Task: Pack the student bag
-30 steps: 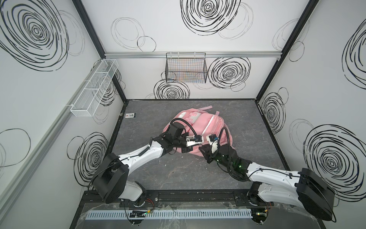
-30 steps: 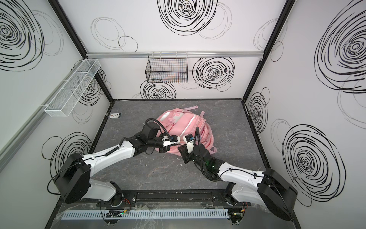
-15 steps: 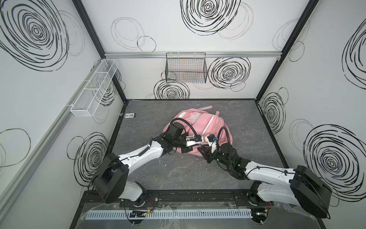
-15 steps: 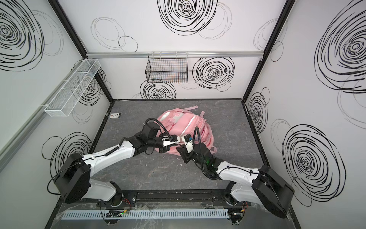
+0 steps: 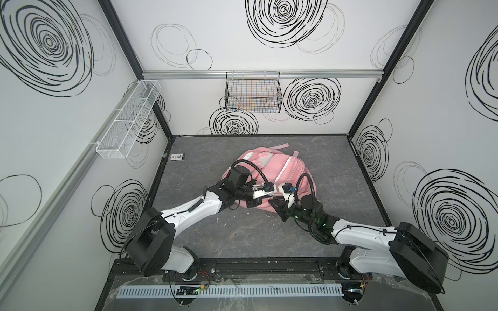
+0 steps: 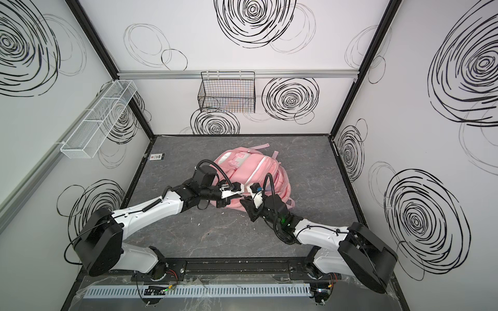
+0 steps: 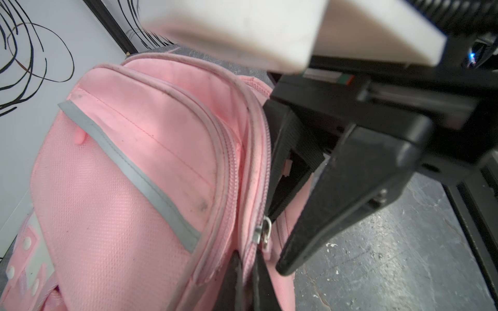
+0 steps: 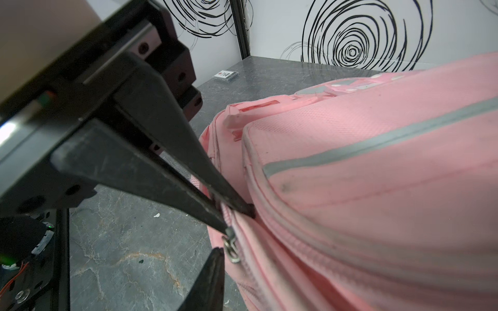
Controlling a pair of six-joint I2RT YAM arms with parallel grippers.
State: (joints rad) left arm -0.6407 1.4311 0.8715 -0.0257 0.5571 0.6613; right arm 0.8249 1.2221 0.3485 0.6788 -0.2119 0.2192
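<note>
The student bag [image 5: 272,167] lay mid-way across the table [image 5: 215,237]. Our left claw [image 8: 241,222] pinched its fabric beside the zipper slider [image 7: 262,233]. Our right claw [image 7: 277,242] stood spread about that slider. We judged the zipper step in hand: next, close squarely on the slider.

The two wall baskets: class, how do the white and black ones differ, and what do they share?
The white basket is long, narrow, partitioned; the black basket shorter, deeper, undivided. The white basket hangs on the left wall, the black basket on the back wall. Both are wire mesh.
</note>
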